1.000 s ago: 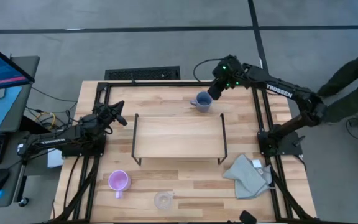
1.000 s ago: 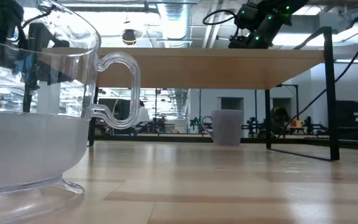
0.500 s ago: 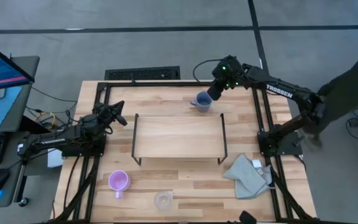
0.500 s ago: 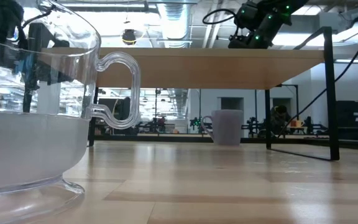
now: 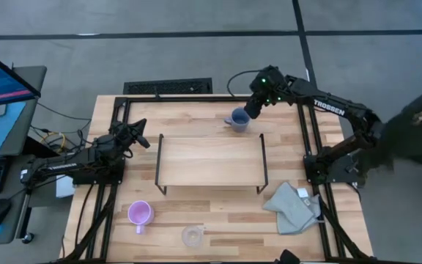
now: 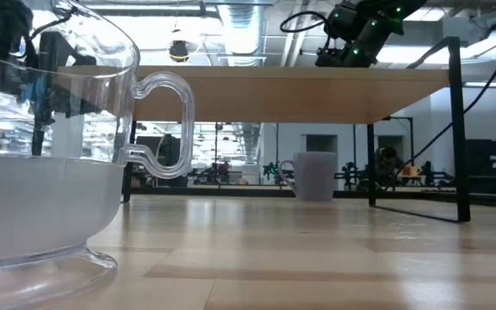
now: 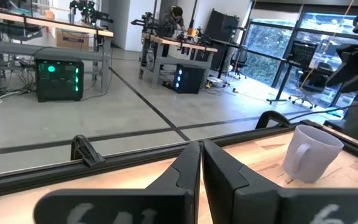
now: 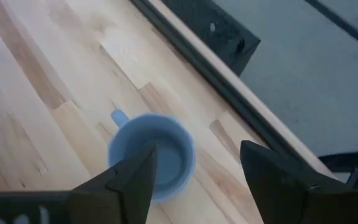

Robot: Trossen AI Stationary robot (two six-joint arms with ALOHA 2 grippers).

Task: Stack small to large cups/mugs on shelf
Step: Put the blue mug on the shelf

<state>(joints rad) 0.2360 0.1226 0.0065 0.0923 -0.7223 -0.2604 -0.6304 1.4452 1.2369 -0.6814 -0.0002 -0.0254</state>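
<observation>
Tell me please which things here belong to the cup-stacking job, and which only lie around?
Belong to the job:
blue-grey mug, under the open right gripper
pink-purple mug
clear glass cup
shelf

Only lying about:
grey-green cloth
left gripper, waiting shut at the table's left side

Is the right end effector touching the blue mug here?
No. In the right wrist view the right end effector is open over the blue mug, one finger overlapping its rim; the left wrist view shows a gap between them.

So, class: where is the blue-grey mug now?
High view: the blue-grey mug stands on the table behind the shelf, under the open right end effector.
</observation>
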